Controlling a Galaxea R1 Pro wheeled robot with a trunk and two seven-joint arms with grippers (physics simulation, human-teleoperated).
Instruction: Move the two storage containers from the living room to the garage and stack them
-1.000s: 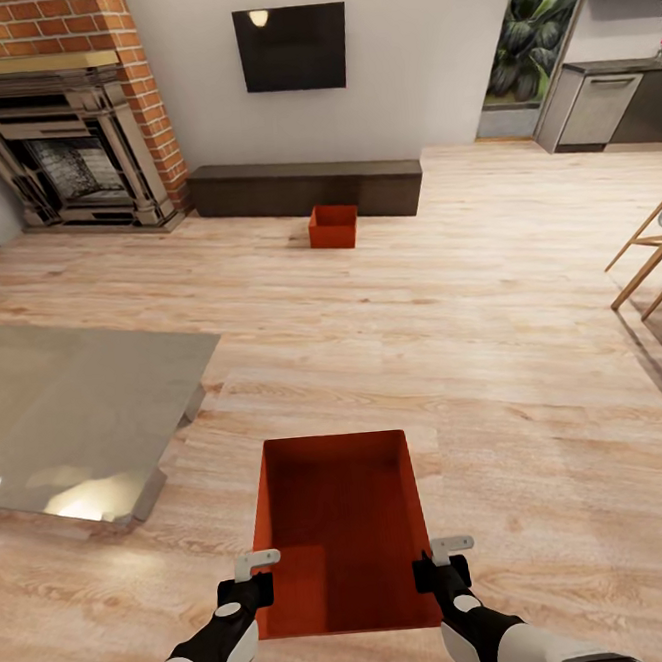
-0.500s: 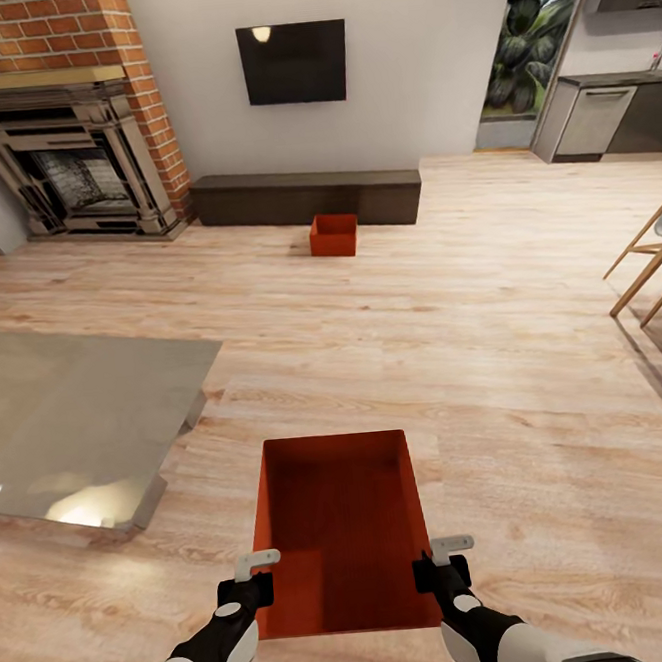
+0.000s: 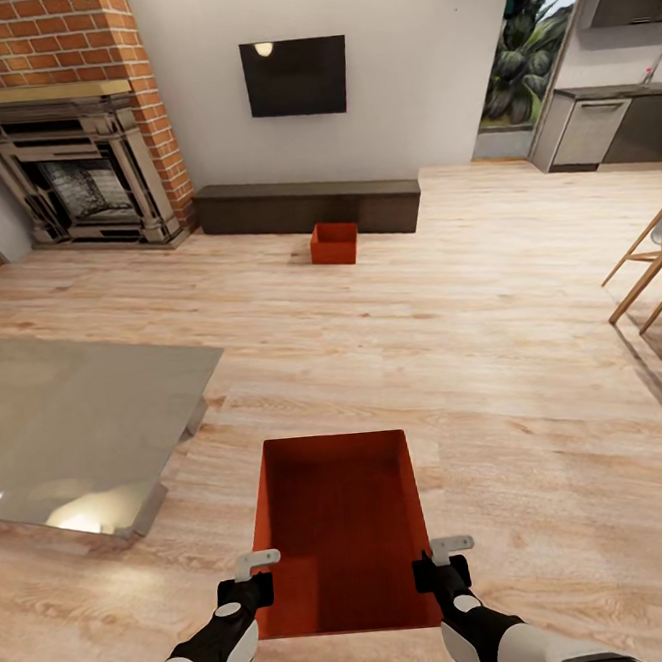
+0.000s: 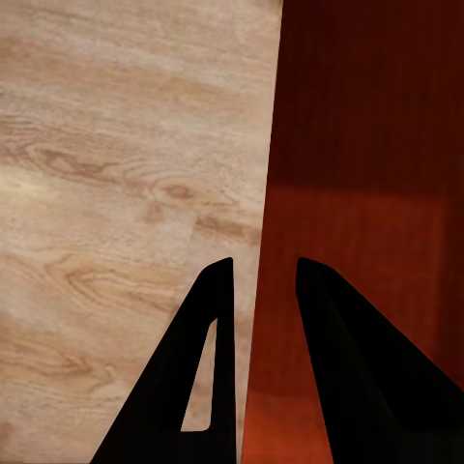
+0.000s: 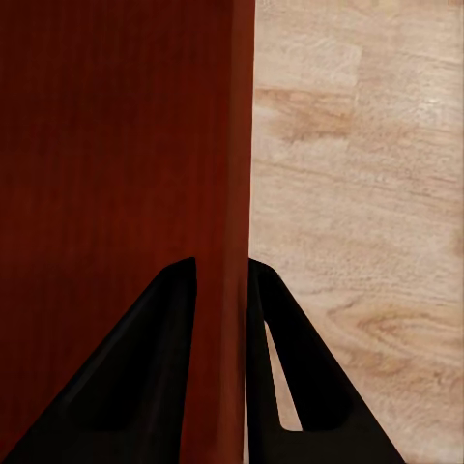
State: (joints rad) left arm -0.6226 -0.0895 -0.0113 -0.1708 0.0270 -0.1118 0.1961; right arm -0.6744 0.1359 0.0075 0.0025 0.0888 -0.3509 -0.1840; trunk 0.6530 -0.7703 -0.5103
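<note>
I am in the living room over light wood planks. One orange-red storage container [image 3: 343,531] hangs in front of me, held by its two long walls. My left gripper [image 3: 253,569] is shut on the left wall and my right gripper [image 3: 441,554] on the right wall. In the left wrist view the left gripper [image 4: 263,266] straddles the thin wall of the container [image 4: 377,145]. In the right wrist view the right gripper [image 5: 222,263] pinches the wall of the container [image 5: 116,145]. The second storage container [image 3: 334,242] sits on the planks far ahead, in front of the low dark bench [image 3: 308,206].
A low grey glossy table [image 3: 78,423] stands close on the left. The brick fireplace [image 3: 71,173] and wall TV [image 3: 295,76] are at the far wall. Wooden chair legs [image 3: 657,272] reach in from the right. A kitchen opening [image 3: 590,133] lies at the far right.
The whole view has shifted: the far wall, bench and second container sit lower and look smaller, so the camera has drawn back. The held container keeps its place between both grippers.
</note>
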